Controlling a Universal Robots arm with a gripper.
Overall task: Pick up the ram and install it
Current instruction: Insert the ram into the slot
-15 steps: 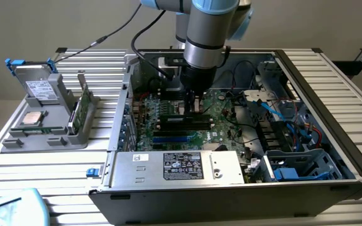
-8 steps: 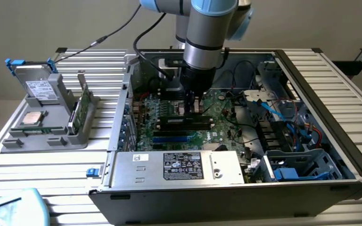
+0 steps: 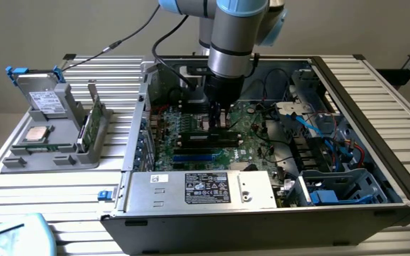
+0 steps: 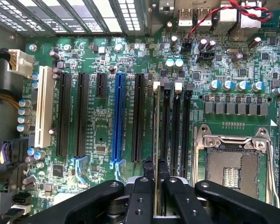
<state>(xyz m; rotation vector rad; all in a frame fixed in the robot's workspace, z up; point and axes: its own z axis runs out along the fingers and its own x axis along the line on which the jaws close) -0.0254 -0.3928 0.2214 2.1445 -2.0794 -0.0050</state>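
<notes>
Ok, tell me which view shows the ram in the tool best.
The wrist view: the ram, gripped in the tool, runs edge-on as a thin pale strip beside the memory slots. In the exterior view the tool, low inside the computer case, hides nearly all of it.

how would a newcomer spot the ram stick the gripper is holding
Start at the open black computer case and its green motherboard. Along the row of long black memory slots stands a thin, pale-edged ram stick, edge-on. It alone sits clamped in the black gripper.

Open computer case [image 3: 262, 229], green motherboard [image 4: 99, 133], power supply [image 3: 155, 194], hard drive [image 3: 45, 98], empty processor socket [image 4: 231, 165]
</notes>
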